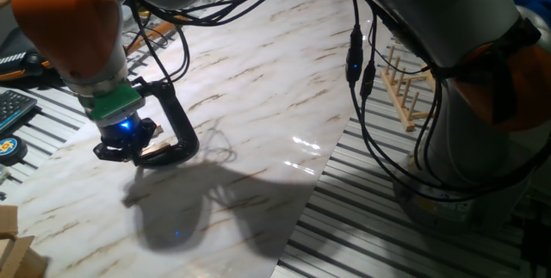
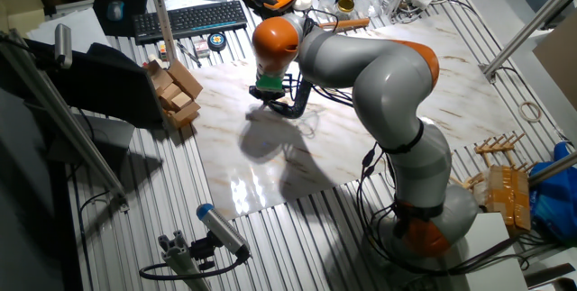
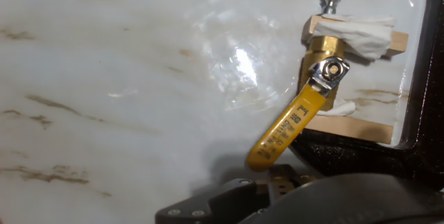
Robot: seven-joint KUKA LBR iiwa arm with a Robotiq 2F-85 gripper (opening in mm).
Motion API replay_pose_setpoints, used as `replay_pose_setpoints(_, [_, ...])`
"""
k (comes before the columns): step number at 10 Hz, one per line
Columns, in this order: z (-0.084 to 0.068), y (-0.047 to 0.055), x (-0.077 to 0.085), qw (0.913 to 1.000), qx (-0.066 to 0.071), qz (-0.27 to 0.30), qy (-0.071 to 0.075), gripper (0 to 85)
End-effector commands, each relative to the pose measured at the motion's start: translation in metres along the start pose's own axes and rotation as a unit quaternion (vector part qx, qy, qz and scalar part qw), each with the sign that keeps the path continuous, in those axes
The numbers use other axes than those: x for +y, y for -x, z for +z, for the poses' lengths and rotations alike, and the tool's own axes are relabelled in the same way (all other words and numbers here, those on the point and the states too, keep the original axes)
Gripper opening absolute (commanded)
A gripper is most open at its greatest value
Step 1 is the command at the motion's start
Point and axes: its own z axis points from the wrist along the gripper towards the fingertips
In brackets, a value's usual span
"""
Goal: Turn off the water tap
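The water tap [image 3: 322,78] sits in the black clamp [image 1: 176,132] near the left edge of the marble bench [image 1: 275,71], its yellow handle [image 3: 288,127] slanting down toward the pincer [image 1: 125,140] right above it; I cannot tell if the pincer is open.

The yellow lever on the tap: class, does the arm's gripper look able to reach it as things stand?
Probably yes. The gripper hangs right over the clamp, and in the hand view nothing lies between it and the yellow lever.
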Motion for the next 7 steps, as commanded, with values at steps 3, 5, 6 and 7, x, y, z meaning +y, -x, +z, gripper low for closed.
replay_pose_setpoints(3, [-0.0003, 0.0034, 0.0031, 0.9998, 0.003, 0.021, 0.003, 0.0])
replay_pose_setpoints(5, [-0.0013, 0.0051, 0.0066, 0.9996, 0.002, 0.027, 0.002, 0.0])
replay_pose_setpoints(6, [-0.0023, 0.0054, 0.0085, 0.9995, 0.002, 0.03, 0.001, 0.0])
replay_pose_setpoints(7, [-0.0031, 0.0061, 0.0104, 0.9995, 0.001, 0.032, 0.001, 0.0])
